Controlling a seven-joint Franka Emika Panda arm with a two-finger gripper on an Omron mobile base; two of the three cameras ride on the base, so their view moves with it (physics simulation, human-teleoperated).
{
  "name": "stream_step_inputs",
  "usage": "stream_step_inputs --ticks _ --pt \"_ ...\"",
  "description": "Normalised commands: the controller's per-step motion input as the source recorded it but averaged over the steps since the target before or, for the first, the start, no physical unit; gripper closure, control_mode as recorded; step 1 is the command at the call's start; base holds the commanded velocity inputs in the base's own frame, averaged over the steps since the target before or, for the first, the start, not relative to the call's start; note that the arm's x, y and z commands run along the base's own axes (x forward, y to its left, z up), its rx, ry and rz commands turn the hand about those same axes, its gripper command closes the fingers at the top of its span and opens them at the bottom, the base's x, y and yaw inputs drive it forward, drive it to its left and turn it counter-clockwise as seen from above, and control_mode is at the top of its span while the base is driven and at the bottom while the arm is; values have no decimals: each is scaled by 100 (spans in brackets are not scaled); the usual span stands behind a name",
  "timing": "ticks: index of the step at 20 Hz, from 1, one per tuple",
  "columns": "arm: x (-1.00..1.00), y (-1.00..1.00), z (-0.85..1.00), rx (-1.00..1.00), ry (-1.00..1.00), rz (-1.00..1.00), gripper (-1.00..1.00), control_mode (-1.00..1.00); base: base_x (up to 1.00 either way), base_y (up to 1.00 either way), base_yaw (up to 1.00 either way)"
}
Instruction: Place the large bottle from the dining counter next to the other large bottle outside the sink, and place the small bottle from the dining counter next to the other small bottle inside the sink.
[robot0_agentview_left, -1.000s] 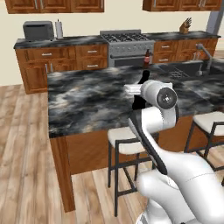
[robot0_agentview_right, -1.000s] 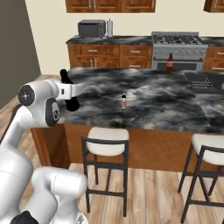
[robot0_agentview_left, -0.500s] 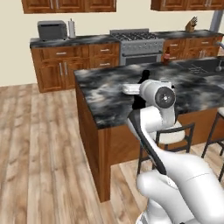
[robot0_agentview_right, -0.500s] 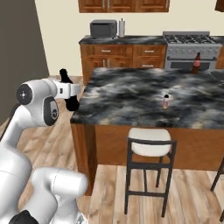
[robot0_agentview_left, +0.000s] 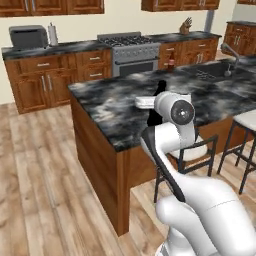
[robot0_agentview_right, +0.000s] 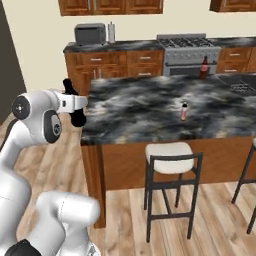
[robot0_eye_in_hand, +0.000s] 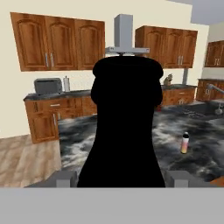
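My gripper (robot0_eye_in_hand: 122, 177) is shut on the large black bottle (robot0_eye_in_hand: 124, 127), which blocks the middle of the hand view. From the right base view the bottle (robot0_agentview_right: 76, 114) hangs in my gripper (robot0_agentview_right: 75, 102) just off the left corner of the marbled dining counter (robot0_agentview_right: 135, 102). The left base view has the bottle (robot0_agentview_left: 159, 91) behind my hand. The small pinkish bottle (robot0_agentview_right: 184, 111) stands upright on the counter, and it is also in the hand view (robot0_eye_in_hand: 185, 143). The brown bottle with the red label (robot0_agentview_right: 203, 67) stands at the counter's far side near the sink (robot0_agentview_left: 210, 70).
Stools (robot0_agentview_right: 170, 155) stand along the island's near side. A steel stove (robot0_agentview_left: 131, 50) and wood cabinets line the back wall, with a grey toaster oven (robot0_agentview_right: 90, 34) on their counter. A curved faucet (robot0_agentview_left: 229, 52) rises by the sink. Wood floor (robot0_agentview_left: 35, 165) lies open to the left.
The base has driven, so the island has slid right in both base views and the island's left corner now faces me. The bottle stays in my grip.
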Motion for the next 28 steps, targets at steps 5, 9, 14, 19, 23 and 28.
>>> stream_step_inputs --ticks 5,9,14,19,23,28 --pt "0 0 0 0 0 0 100 100 1 0 -50" --pt "0 0 0 0 0 0 100 100 0 0 -50" --pt "0 0 0 0 0 0 100 100 0 0 -50" --pt "0 0 0 0 0 0 100 100 0 0 -50" --pt "0 0 0 0 0 0 100 100 0 0 -50" --pt "0 0 0 0 0 0 100 100 0 0 -50"
